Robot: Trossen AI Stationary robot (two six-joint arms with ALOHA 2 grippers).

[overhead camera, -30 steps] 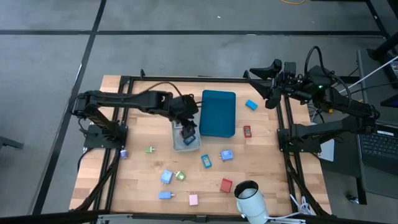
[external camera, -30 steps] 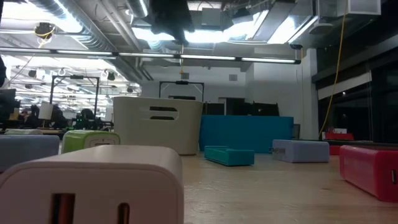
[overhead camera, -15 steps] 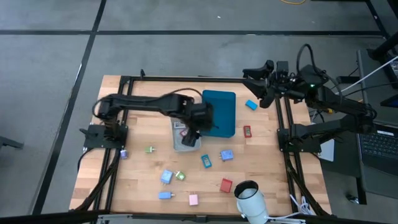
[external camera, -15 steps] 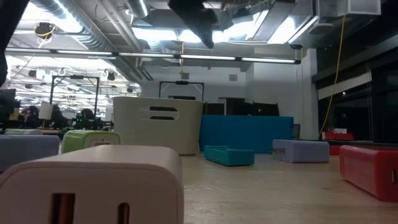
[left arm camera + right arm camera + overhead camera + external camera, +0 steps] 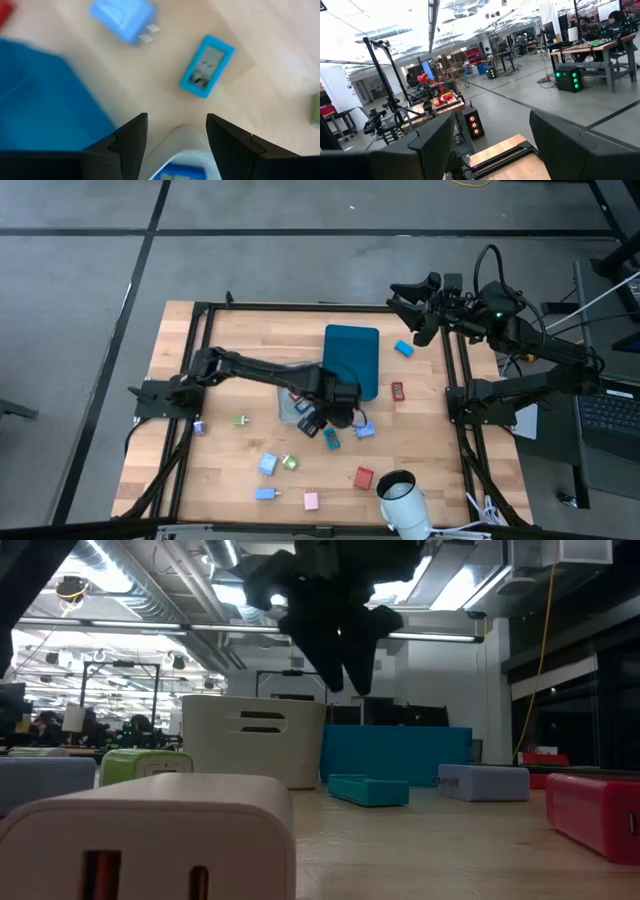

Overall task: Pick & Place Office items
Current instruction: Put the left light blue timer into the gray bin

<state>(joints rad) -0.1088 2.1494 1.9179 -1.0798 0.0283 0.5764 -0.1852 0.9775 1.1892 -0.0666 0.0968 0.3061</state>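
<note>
Both arms matte black, segmented; black cable loops on right arm (image 5: 520, 340).

teal tray (image 5: 351, 350), grey bin (image 5: 253, 738), wooden table (image 5: 220, 455), white cylinder (image 5: 403, 498)

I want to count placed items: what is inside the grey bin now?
In the left wrist view, the grey bin holds one blue piece. The left gripper, jaws open, hides the rest of it.

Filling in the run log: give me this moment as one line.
left gripper: open, empty, above teal flat item | right gripper: open, raised at table's far right edge | grey bin: holds items
</note>
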